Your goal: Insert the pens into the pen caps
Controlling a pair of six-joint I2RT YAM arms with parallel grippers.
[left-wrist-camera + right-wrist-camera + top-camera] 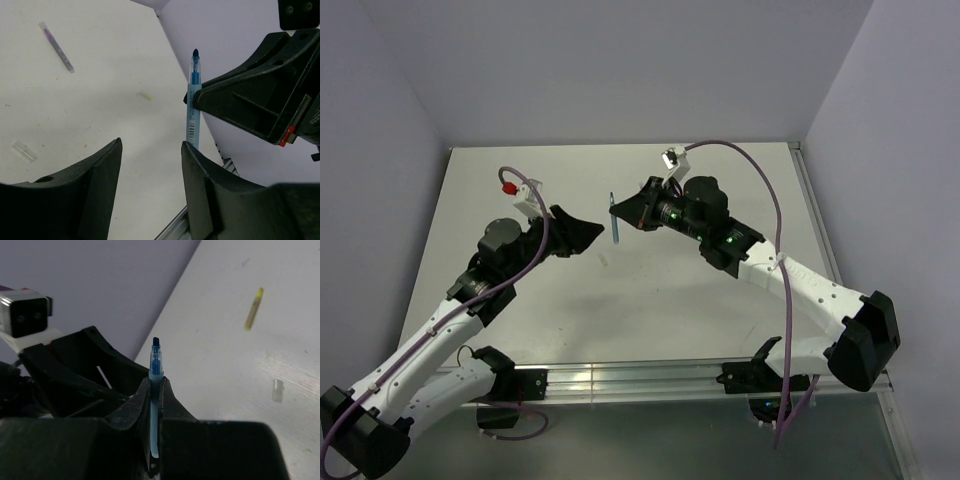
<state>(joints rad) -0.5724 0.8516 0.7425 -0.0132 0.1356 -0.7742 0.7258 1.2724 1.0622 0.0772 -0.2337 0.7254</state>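
Observation:
My right gripper (156, 382) is shut on a blue pen (155, 405), held upright above the table with its dark tip up. A clear section surrounds the blue tip end; I cannot tell whether it is a cap. In the top view the blue pen (614, 222) hangs between my right gripper (620, 212) and my left gripper (594, 232). My left gripper (151, 145) is open and empty, and the blue pen (192, 107) stands just past its right fingertip. On the table lie a grey-purple pen (57, 46), a yellow pen (253, 309) and a pale pen cap (24, 151), (278, 390).
The white table (720, 300) is closed in by lilac walls at the back and on both sides. A metal rail (620, 378) runs along its near edge between the arm bases. A faint yellowish mark (145, 95) shows on the table.

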